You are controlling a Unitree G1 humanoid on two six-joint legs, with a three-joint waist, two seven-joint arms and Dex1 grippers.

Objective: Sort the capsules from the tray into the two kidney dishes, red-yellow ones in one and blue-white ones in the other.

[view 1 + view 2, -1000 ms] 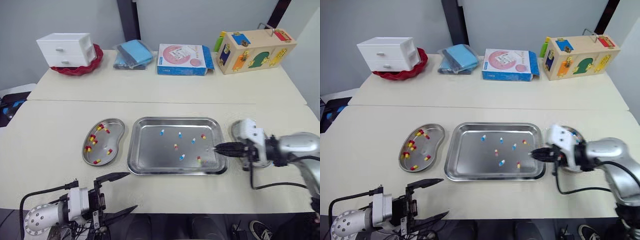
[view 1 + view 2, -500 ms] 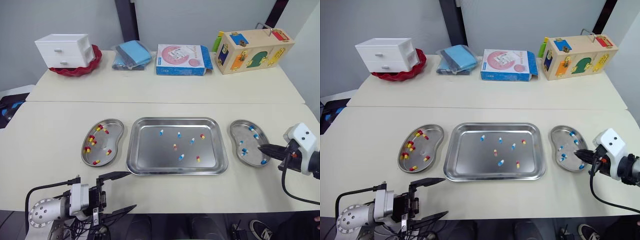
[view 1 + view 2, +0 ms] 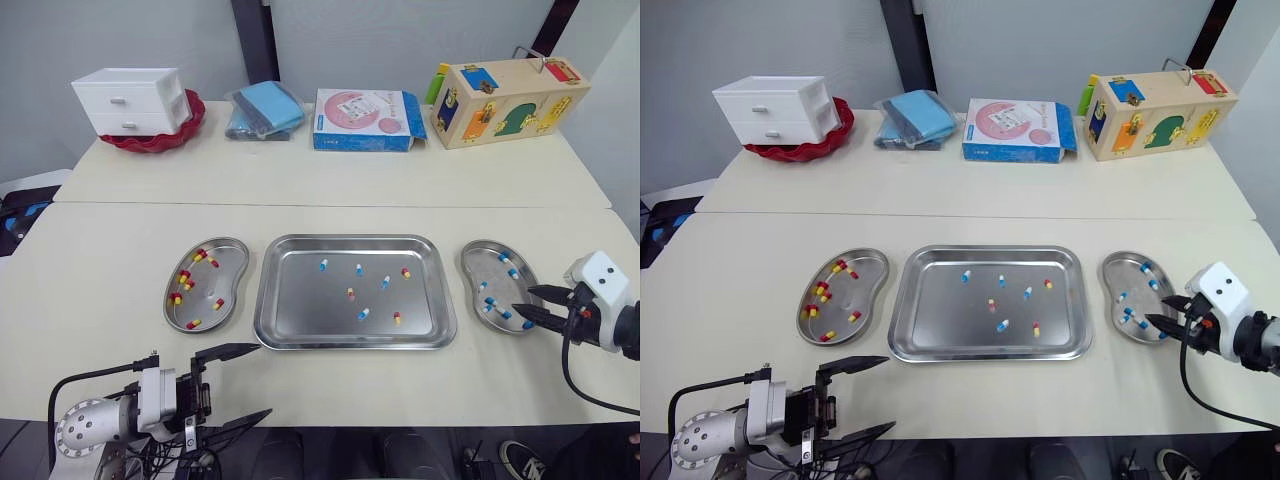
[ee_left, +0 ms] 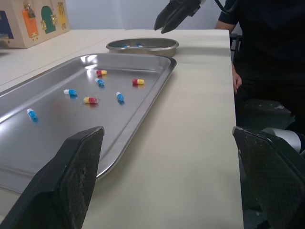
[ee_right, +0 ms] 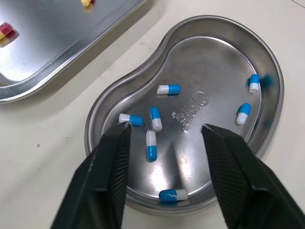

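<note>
- Since a second ago the right gripper (image 3: 524, 300) has gone from the right edge of the tray (image 3: 300, 320) to the right dish (image 3: 466, 262), and its fingers, pressed together then, now stand spread apart with nothing between them
- That gripper is over the near end of the right dish, where seven blue-white capsules (image 5: 151, 144) lie loose on the bottom
- Between the two dishes, the tray holds four blue-white capsules and three red-yellow capsules (image 3: 397, 319), scattered over its middle and right part
- Just beside the tray's left side, the left dish (image 3: 236, 250) holds red-yellow capsules only
- Near the tray's front left corner, at the front edge of the table (image 3: 120, 240), the left gripper (image 3: 248, 385) has its fingers wide and empty
</note>
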